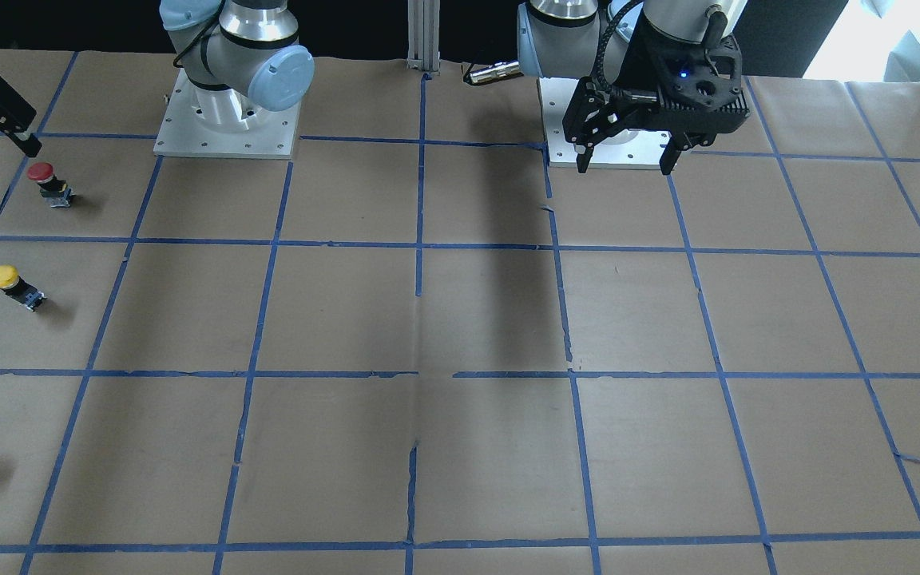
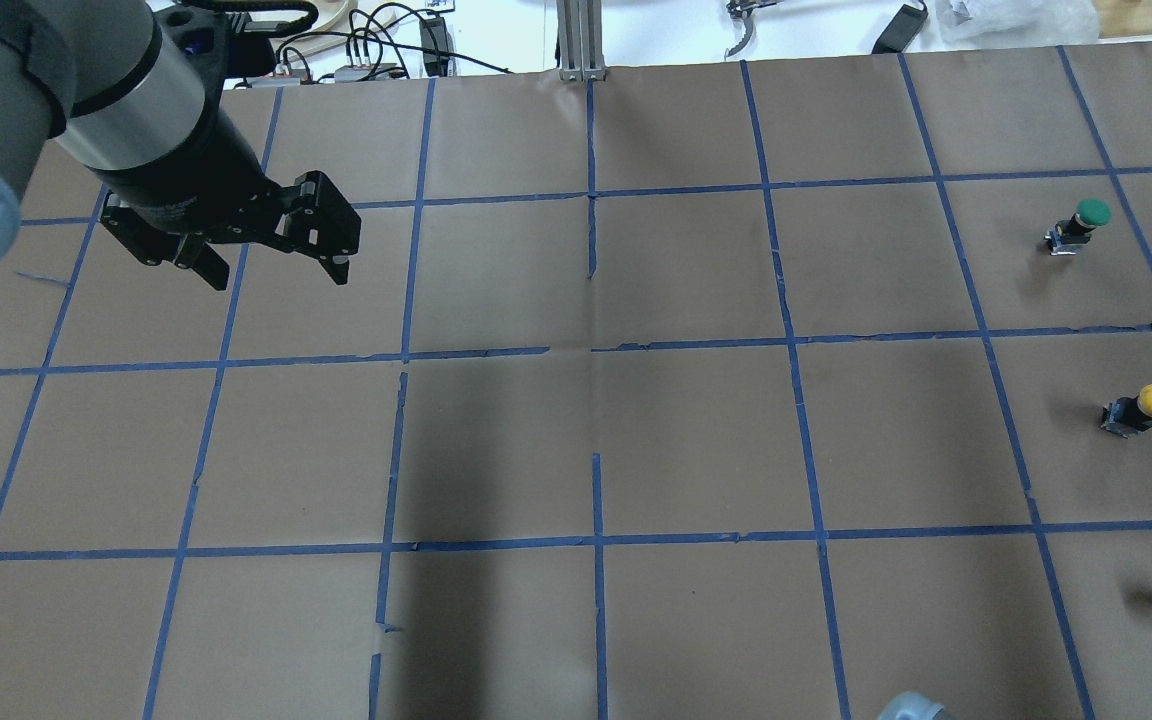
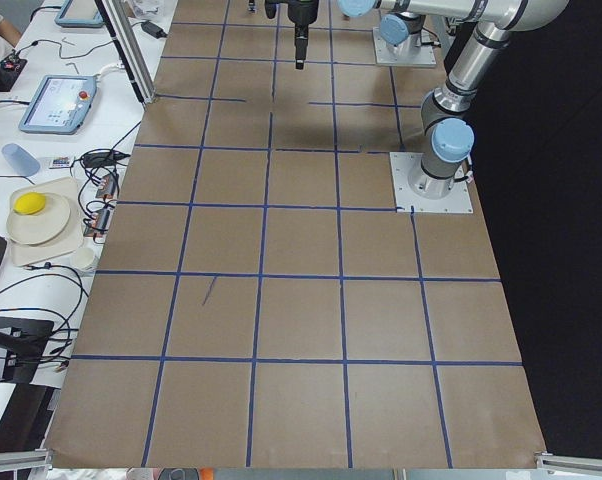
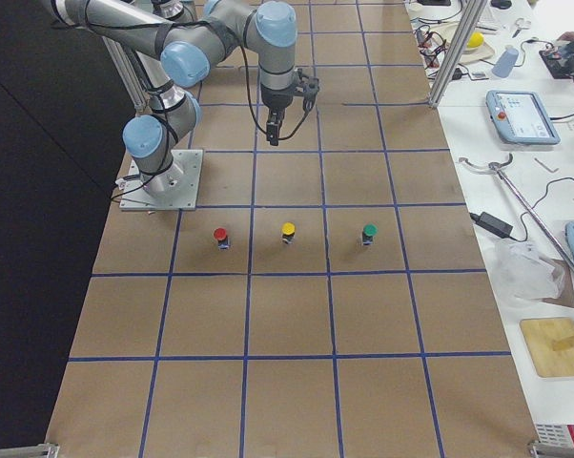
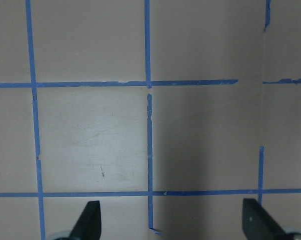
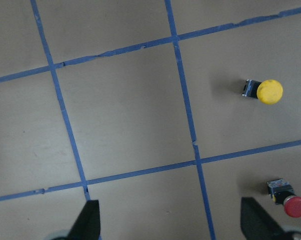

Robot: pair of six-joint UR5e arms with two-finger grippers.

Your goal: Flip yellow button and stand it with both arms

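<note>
Overhead, we see a table [image 2: 696, 440] covered in brown paper and divided into squares by blue tape [image 2: 598, 600]. Toward the robot's right end of it, three small push buttons sit in a row, each in its own square and apart from the others. The yellow button [image 2: 1141, 408] is the middle one: a round yellow cap on a dark blocky base, sitting free on the paper. From the side view it seems to stand cap-up on that base, though the steep angles of the other views leave us unsure of its tilt. The red button [image 1: 49, 184] is its neighbour on the side nearer the robot, and the green button [image 2: 1081, 225] is its neighbour on the far side. The right gripper [image 6: 169, 200] hangs above the table near this row, its two black fingers [image 6: 88, 222] spread wide and empty. From its wrist camera we see the yellow button ahead and off to one side, with the red button showing just beside one finger. The left gripper [image 2: 276, 279] hovers over bare paper in the other half of the table, well apart from all three buttons, and its fingers too are spread wide and empty.
</note>
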